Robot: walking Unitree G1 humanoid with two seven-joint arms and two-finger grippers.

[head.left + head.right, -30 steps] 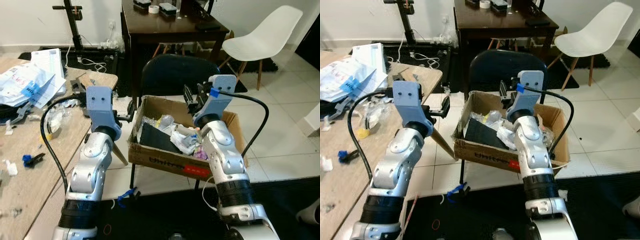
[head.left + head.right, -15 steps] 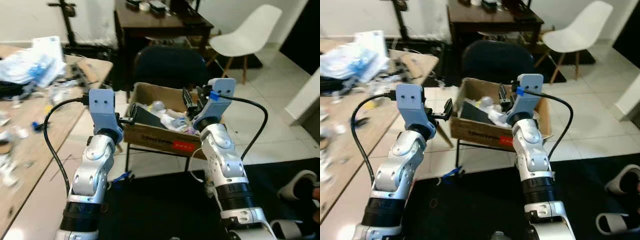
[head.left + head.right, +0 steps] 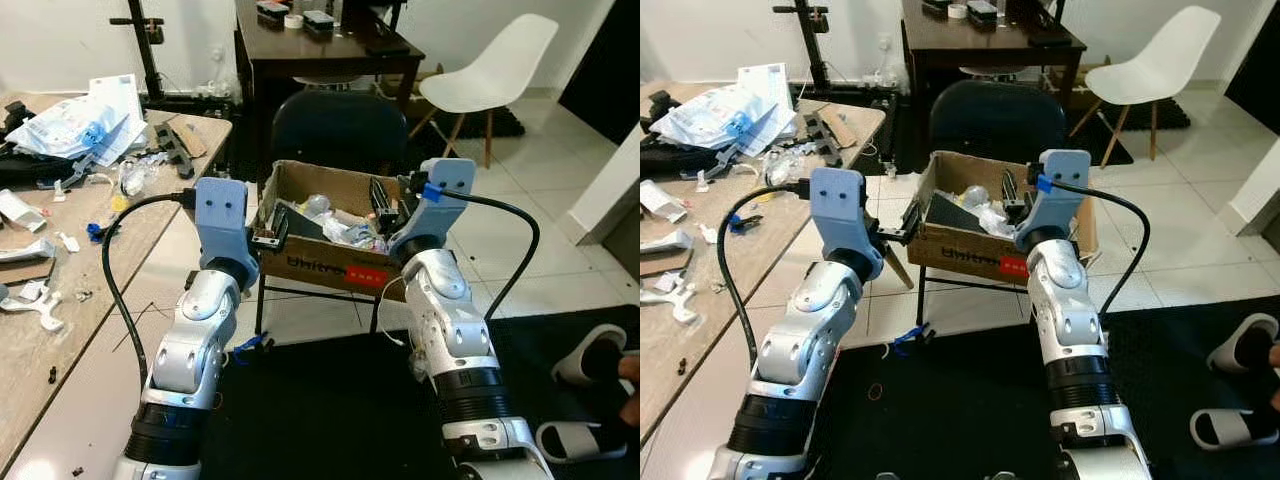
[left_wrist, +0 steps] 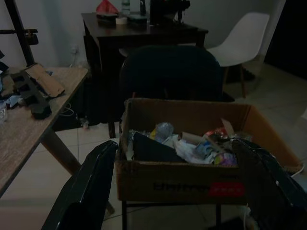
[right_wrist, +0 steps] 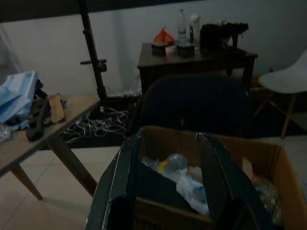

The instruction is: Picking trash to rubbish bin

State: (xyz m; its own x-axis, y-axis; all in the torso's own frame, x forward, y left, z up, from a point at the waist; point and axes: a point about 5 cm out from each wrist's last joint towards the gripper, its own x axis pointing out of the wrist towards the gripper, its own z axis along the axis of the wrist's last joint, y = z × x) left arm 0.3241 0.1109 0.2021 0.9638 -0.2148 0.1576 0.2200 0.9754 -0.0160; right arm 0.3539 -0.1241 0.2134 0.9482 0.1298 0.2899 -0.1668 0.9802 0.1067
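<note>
Item: cardboard box [image 3: 330, 265] of trash [image 3: 335, 228], serving as bin, on a dark chair [image 3: 335, 135] ahead.
Left gripper [image 4: 177, 187]: fingers spread wide, empty, before the box's near wall.
Right gripper [image 5: 168, 177]: fingers parted, empty, at the box's near right.
Risk: either arm advancing could nudge the box off its seat, spilling contents.

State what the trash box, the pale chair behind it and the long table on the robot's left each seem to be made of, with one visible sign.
Box: corrugated cardboard, matte brown, with folded flaps and printed lettering.
Chair: probably moulded plastic, with a smooth white one-piece shell, on what look like wooden legs.
Table: wood or wood-look laminate, pale, with grain lines running along the top.
</note>
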